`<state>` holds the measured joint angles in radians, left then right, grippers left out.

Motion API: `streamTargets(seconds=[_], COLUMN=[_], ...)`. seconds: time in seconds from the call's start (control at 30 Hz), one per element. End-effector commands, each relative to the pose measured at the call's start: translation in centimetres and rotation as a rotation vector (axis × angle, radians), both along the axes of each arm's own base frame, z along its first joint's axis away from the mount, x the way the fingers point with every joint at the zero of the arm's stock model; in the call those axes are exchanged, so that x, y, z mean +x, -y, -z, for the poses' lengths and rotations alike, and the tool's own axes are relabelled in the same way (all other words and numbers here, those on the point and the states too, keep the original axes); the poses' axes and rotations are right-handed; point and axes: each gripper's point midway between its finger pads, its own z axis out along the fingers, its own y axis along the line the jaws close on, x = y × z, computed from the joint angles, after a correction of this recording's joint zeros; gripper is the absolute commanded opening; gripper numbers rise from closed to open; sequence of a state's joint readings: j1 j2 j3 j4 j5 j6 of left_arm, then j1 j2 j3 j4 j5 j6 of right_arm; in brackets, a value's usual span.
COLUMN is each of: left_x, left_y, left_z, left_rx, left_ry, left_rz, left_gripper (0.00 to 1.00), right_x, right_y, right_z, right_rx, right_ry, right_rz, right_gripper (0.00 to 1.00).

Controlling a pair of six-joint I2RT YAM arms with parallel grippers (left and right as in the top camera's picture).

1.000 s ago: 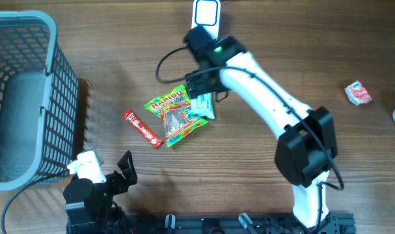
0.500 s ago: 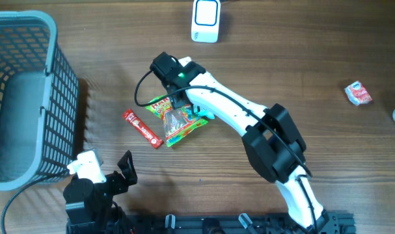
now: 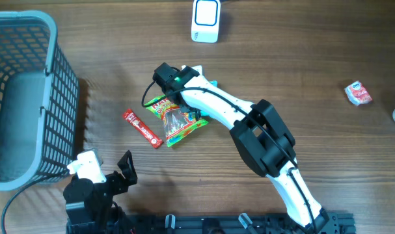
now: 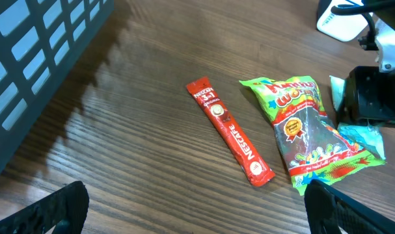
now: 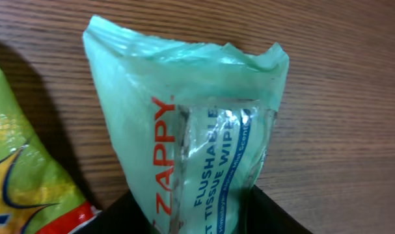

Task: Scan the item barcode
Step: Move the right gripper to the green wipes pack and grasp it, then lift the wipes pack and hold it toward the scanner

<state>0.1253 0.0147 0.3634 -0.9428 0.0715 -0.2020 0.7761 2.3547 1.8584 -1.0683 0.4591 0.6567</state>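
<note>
Both jaws mostly cropped: left jaws spread wide; right jaws straddle wipes packet (image 5: 184,117), clamp unclear.

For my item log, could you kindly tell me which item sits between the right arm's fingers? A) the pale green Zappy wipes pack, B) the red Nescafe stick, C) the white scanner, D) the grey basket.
A: in the right wrist view the Zappy wipes pack fills the space between the fingers, whereas the Nescafe stick lies apart, seen in the left wrist view.
</note>
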Motion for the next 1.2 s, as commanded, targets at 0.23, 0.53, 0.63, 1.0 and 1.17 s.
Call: streamTargets(seconds=[0.23, 0.53, 0.63, 1.0, 1.17], left_x=[0.0, 0.0, 0.0, 0.0, 0.0], left_y=[-0.1, -0.1, -0.1, -0.1, -0.1], left_z=[0.0, 0.0, 0.0, 0.0, 0.0], left_rx=[0.019, 0.019, 0.019, 0.019, 0.018], left_ry=[0.004, 0.004, 0.004, 0.004, 0.004], left_rz=[0.005, 0.005, 0.005, 0.005, 0.005], left_gripper=[1.00, 1.00, 1.00, 1.00, 1.00], right_x=[-1.5, -4.6, -6.5, -7.6, -7.9], right_y=[-0.7, -7.1, -8.7, -7.8, -5.9], right_z=[0.2, -6.9, -9.8, -14.8, -17.3], right_rx=[0.061, 0.429, 0.550, 0.990, 1.171], right_ry=[-0.096, -0.275, -0.335, -0.555, -0.544], right_rz=[0.080, -0.192, -0.301, -0.537, -0.802], right_gripper=[0.05, 0.04, 0.04, 0.04, 0.04])
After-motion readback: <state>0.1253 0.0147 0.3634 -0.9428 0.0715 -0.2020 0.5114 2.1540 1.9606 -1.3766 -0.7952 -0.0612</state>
